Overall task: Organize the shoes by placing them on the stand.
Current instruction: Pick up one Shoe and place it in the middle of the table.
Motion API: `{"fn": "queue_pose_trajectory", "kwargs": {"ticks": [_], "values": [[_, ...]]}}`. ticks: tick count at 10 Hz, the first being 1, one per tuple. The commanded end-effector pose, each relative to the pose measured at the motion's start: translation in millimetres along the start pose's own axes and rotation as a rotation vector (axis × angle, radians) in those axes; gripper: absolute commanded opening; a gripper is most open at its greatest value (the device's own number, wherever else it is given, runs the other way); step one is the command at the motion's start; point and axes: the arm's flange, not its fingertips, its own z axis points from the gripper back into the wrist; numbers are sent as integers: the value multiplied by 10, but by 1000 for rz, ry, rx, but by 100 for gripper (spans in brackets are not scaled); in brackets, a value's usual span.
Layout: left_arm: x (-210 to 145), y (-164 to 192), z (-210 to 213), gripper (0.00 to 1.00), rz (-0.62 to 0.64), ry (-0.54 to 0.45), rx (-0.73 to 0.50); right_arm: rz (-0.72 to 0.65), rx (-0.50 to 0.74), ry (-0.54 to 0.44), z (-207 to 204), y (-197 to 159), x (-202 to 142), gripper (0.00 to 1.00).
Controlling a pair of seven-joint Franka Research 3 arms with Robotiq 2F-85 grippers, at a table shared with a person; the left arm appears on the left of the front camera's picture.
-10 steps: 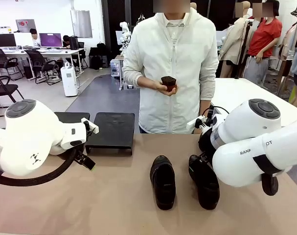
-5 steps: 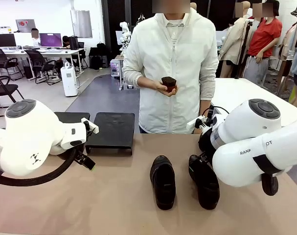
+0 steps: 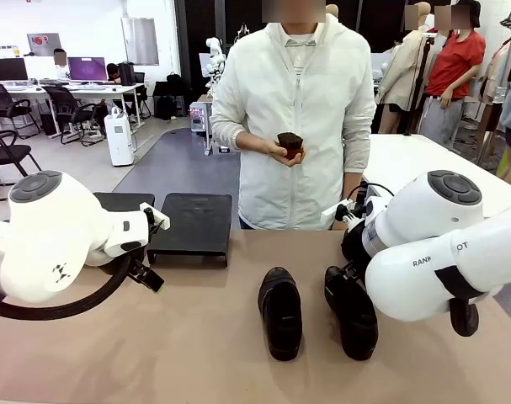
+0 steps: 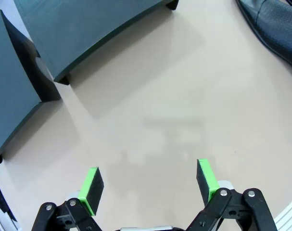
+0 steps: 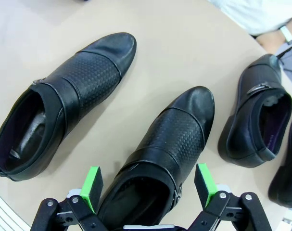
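Two glossy black shoes lie side by side on the tan table, one (image 3: 280, 313) in the middle and one (image 3: 353, 313) partly under my right arm. In the right wrist view my right gripper (image 5: 148, 185) is open, hovering over the heel end of a textured shoe (image 5: 165, 139), with another shoe (image 5: 64, 101) to its left and a third shoe (image 5: 254, 118) further right. A fourth shoe (image 5: 287, 168) shows at the edge. The two black stands (image 3: 192, 220) (image 3: 125, 200) sit at the back left. My left gripper (image 4: 148, 185) is open above bare table near the stands (image 4: 88, 29).
A person in a white jacket stands at the far side holding a small dark object (image 3: 290, 142). The person's wrist (image 5: 275, 38) rests near the table edge. A shoe toe (image 4: 275, 24) shows at the corner of the left wrist view.
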Motion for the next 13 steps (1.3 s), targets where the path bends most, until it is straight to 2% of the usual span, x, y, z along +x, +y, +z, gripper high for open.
{"fn": "queue_pose_trajectory", "kwargs": {"ticks": [1,3,4,5,6,7,8,9,10,11,12,13], "values": [[0,1,2,100,0,-1,0,0,0,-2,9,-1,4,100],[0,0,0,100,0,0,0,0,0,0,0,0,0,100],[85,93,213,100,44,11,-4,-30,56,-9,308,-187,74,100],[231,224,607,100,252,105,1,-125,114,27,785,-335,205,100],[287,314,960,100,264,115,-47,-185,161,33,1149,-469,247,100],[244,433,1403,100,244,86,-138,-305,151,44,1574,-655,237,100],[124,548,1771,100,224,68,-250,-395,204,23,1919,-770,135,100],[-27,644,2009,100,241,24,-324,-478,245,-24,2204,-934,-83,100],[-236,776,2206,100,271,-31,-383,-554,256,-61,2340,-1070,-303,100],[-429,880,2260,100,298,-62,-419,-626,212,-86,2345,-1176,-466,100],[-446,903,2132,100,345,-43,-315,-648,88,-99,2194,-1229,-499,100],[-220,754,2380,100,266,-39,-379,-533,240,-50,2522,-1159,-341,100]]}}
